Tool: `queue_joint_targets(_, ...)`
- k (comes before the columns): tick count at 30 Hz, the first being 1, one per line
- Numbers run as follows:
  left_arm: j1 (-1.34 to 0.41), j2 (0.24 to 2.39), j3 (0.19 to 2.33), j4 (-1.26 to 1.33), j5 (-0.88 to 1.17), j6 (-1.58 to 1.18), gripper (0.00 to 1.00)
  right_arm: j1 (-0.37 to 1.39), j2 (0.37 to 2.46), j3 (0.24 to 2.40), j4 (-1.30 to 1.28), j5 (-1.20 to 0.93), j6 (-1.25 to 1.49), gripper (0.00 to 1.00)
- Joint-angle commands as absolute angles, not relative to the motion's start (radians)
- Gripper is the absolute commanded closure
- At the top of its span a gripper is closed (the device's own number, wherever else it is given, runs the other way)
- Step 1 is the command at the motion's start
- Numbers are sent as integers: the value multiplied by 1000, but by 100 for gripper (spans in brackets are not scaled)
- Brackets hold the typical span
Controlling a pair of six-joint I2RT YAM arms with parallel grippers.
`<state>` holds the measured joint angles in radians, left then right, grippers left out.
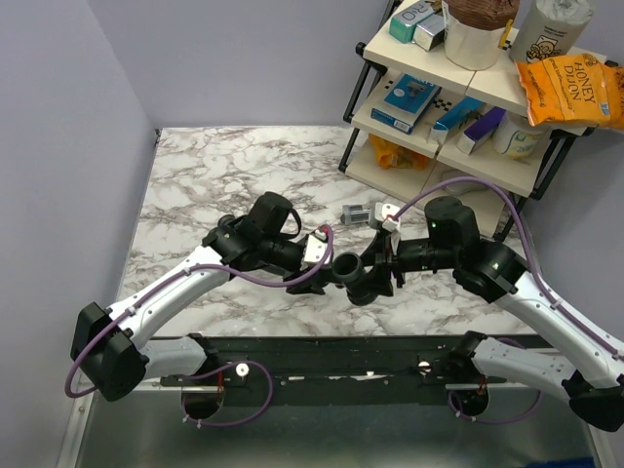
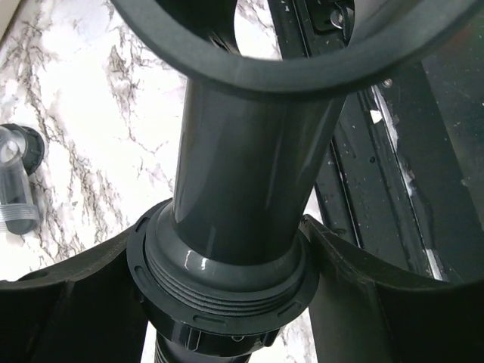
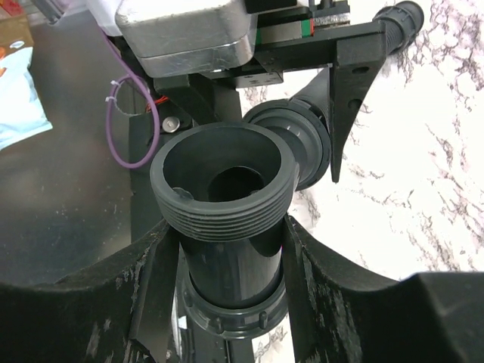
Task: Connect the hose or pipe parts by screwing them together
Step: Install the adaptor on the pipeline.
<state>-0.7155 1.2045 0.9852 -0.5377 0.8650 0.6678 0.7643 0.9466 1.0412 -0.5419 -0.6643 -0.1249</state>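
Observation:
The black Y-shaped fitting hangs above the marble table between both arms. My right gripper is shut on one of its straight branches, just below a threaded open mouth. In the left wrist view my left gripper has its fingers pressed against both sides of the hose's collar nut, which sits at the threaded end of another branch. The ribbed black hose trails away over the table. A clear end piece lies apart on the marble.
A shelf rack with boxes and a snack bag stands at the back right. A black rail runs along the near edge. Purple cables loop beside both arms. Grey walls close off the left and back.

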Motion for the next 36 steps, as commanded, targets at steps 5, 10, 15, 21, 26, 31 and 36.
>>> queue_joint_targets(5,-721,1155,993,-528,841,681,72,756,957,979,-523,-436,115,83)
queue_joint_targets(10,-724,1123,965,-345,646,608,87,707,1035,982,-522,-407,389,79)
queue_joint_targets(15,-733,1080,928,-192,456,574,100,611,1086,970,-497,-463,587,79)
queue_joint_targets(21,-733,1019,894,-144,400,601,100,427,1114,927,-457,-633,777,76)
queue_joint_targets(26,-735,965,871,-167,452,635,100,328,1167,853,-330,-865,922,56)
queue_joint_targets(31,-745,963,870,-224,505,672,100,325,1190,922,-319,-928,881,0)
queue_joint_targets(36,-746,982,861,-239,477,673,100,327,1157,985,-380,-891,738,0)
